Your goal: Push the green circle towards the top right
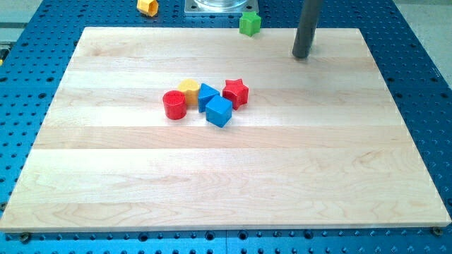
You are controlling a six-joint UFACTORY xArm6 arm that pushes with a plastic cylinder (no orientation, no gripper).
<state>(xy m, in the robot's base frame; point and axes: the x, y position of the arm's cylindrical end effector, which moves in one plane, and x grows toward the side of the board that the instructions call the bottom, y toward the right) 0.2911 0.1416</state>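
Note:
A green block sits at the board's top edge, a little right of centre; its shape is a star. My tip rests on the wooden board near the top right. It stands to the right of the green block and slightly lower, and a clear gap separates them.
A cluster sits left of centre: a red cylinder, a yellow block, a blue block, a blue cube and a red star. A yellow hexagon lies off the board at the top left. A metal base stands at the top centre.

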